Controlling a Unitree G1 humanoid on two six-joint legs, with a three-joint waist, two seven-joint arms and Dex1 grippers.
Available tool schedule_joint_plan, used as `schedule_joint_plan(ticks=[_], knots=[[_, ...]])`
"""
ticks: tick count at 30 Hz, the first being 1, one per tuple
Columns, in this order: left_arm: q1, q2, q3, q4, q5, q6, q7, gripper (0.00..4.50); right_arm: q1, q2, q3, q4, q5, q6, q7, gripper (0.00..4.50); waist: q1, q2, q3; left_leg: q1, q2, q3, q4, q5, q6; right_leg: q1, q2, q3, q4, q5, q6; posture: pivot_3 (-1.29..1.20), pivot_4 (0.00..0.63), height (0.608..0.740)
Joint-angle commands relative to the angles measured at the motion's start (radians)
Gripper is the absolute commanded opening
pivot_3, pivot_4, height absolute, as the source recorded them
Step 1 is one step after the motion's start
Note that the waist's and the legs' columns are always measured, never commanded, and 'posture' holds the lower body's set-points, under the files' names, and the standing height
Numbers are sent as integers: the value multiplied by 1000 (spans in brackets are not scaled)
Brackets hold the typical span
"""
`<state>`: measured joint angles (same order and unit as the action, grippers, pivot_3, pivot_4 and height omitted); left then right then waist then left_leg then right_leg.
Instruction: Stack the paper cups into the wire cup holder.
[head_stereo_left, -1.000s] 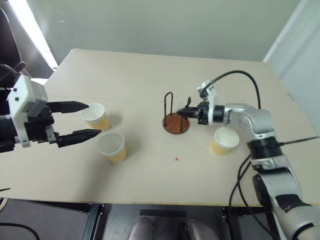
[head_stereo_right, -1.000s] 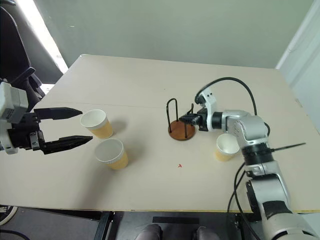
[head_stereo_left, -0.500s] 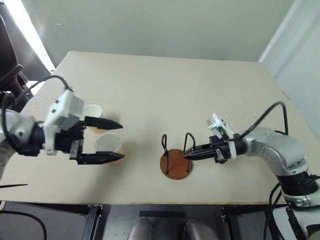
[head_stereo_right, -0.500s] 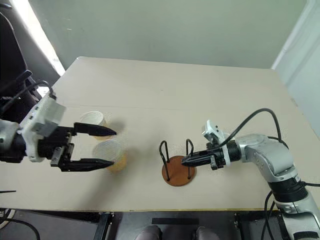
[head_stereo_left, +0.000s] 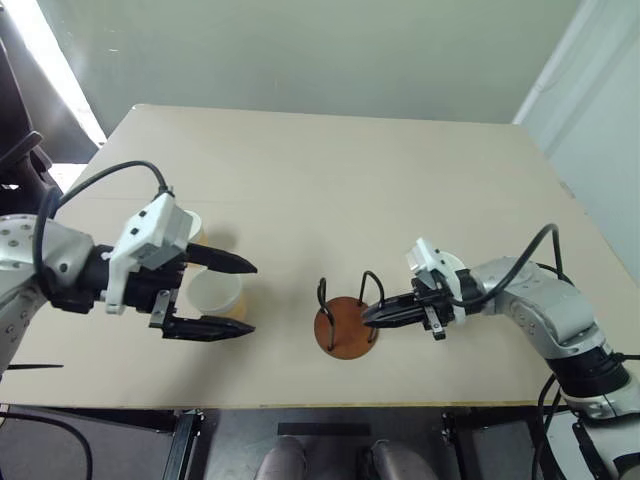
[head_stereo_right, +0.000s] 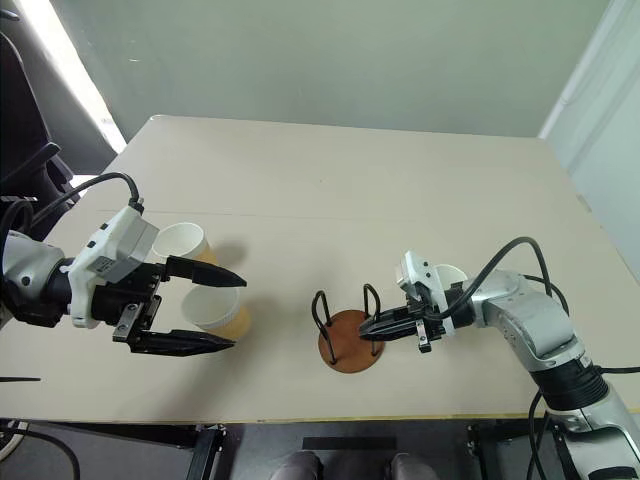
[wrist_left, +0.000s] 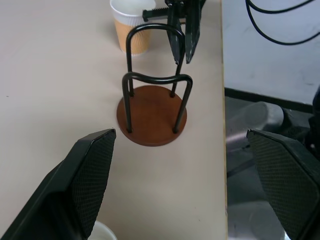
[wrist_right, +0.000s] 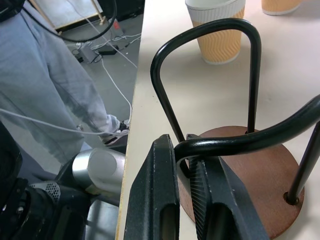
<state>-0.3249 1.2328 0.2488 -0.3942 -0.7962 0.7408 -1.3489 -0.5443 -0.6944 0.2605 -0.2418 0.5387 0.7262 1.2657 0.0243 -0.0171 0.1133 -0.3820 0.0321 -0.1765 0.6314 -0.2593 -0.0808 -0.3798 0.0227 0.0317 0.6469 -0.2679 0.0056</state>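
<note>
Pinching wire cup holder (head_stereo_right: 347, 334) loop, right gripper (head_stereo_right: 366, 326) jaws; left gripper (head_stereo_right: 236, 312) jaws spread, seemingly straddling paper cups (head_stereo_right: 213, 311).

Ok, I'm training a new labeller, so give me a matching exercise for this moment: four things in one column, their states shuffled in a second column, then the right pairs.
Things:
1. left gripper
2. right gripper
3. wire cup holder
4. paper cup by the right arm

States:
A. reddish-brown base, no cup on it
B. wide open
C. standing upright, untouched
D. shut on a wire loop

Pairs: 1-B; 2-D; 3-A; 4-C
</note>
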Motion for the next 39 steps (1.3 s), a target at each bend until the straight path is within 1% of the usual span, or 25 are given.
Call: schedule_joint_plan(ticks=[1, 3, 5, 6, 10, 11, 14, 16, 18, 19, 21, 24, 28, 35, 36, 37, 39], knots=[[-12, 9, -8, -2, 16, -16, -4, 4500, -9, -44, 26, 6, -33, 13, 18, 884, 0, 0, 0, 0, 0, 0, 0, 0, 0, 0, 0, 0, 0, 0, 0, 0, 150, 740], [-24, 1, -23, 6, 25, -22, -3, 4500, -14, -59, 18, 0, -32, 19, 18, 1566, 2, 0, 0, -1, 0, -1, 0, 0, 0, 0, 0, 0, 0, 0, 0, 0, 150, 740], [-34, -4, -35, 10, 30, -26, -1, 4500, -16, -75, 11, -10, -30, 25, 20, 2360, 3, 0, 0, -1, 0, -1, 0, 0, 0, -1, 0, 0, 0, 0, 0, 0, 150, 740], [-43, -8, -44, 16, 35, -31, -2, 4500, -16, -94, 2, -24, -27, 30, 27, 2661, 3, 0, 0, -1, 0, -1, 0, 0, 0, -1, 0, 0, 0, 0, 0, 0, 150, 740], [-79, -24, -84, 42, 56, -53, -11, 4500, -14, -209, -43, -95, -28, 22, 55, 4125, 8, 0, 0, -2, 0, -1, 0, 0, 0, -1, 0, 0, -1, 0, 0, 0, 150, 740], [-86, -28, -91, 48, 60, -58, -16, 4500, -16, -245, -70, -117, -8, 28, 70, 4476, 7, 0, 0, -2, 0, -1, 0, 0, 0, -1, 0, 0, -1, 0, 0, 0, 150, 740], [-104, -44, -108, 68, 65, -73, -29, 4500, -36, -329, -191, -176, 94, 101, 87, 4476, 7, 0, 0, -3, 0, 0, 0, 0, 0, -1, 0, 0, -1, 0, 0, 0, 150, 740], [-110, -59, -113, 77, 62, -76, -35, 4500, -33, -383, -256, -202, 131, 123, 96, 4476, 8, 0, 0, -3, 0, 0, -1, 0, 0, -1, 1, 0, -1, 0, 0, 0, 150, 740], [-107, -71, -124, 75, 65, -81, -40, 4500, -29, -431, -292, -202, 131, 123, 95, 4476, 11, 0, 0, -3, 0, 0, -1, 0, 0, 0, 2, 0, -1, 0, 0, 0, 150, 740], [-107, -77, -130, 72, 66, -82, -41, 4500, -32, -448, -290, -188, 108, 107, 89, 4476, 13, 0, 0, -3, 0, 0, -1, 0, 0, 1, 2, 0, -2, 0, 0, 0, 150, 740], [-111, -88, -140, 66, 64, -81, -41, 4500, -45, -456, -254, -144, 45, 69, 64, 4476, 13, 0, 0, -2, 0, 0, -1, 0, 0, 1, 2, 1, -2, 0, 0, 0, 150, 740], [-122, -99, -152, 60, 67, -76, -38, 4500, -49, -446, -155, -83, -73, -13, 52, 4476, 14, 0, 0, 0, 1, 1, 0, 0, 0, 1, 2, 2, -1, 0, 1, 0, 150, 740], [-114, -94, -139, 35, 57, -62, -34, 4500, -85, -366, -28, 37, -191, -94, 52, 4476, 13, 0, 0, 0, 1, 0, 0, -1, 2, 0, 2, 2, 0, 0, 1, 0, 150, 740], [-63, -63, -77, 7, 45, -36, -8, 4500, -105, -314, 62, 135, -308, -202, 92, 4476, 17, 0, 0, -2, 1, 1, 0, -1, 2, -2, 2, 2, 0, 0, 1, 0, 150, 740], [-58, -62, -70, 5, 44, -34, -3, 4500, -108, -306, 72, 151, -330, -222, 92, 4105, 17, 0, 0, -2, 2, 1, 0, -1, 2, -2, 2, 2, 0, 0, 1, 0, 150, 740], [-52, -60, -63, 2, 41, -31, 2, 4500, -113, -298, 79, 165, -345, -240, 96, 3882, 17, 0, 0, -2, 2, 0, 0, -1, 2, -1, 2, 2, 0, 0, 1, 0, 150, 740], [-39, -56, -49, -5, 39, -26, 10, 4500, -127, -287, 84, 183, -369, -268, 106, 3261, 18, 0, 0, -2, 1, 0, 0, -1, 2, -1, 2, 2, 0, 0, 2, 0, 150, 740]])
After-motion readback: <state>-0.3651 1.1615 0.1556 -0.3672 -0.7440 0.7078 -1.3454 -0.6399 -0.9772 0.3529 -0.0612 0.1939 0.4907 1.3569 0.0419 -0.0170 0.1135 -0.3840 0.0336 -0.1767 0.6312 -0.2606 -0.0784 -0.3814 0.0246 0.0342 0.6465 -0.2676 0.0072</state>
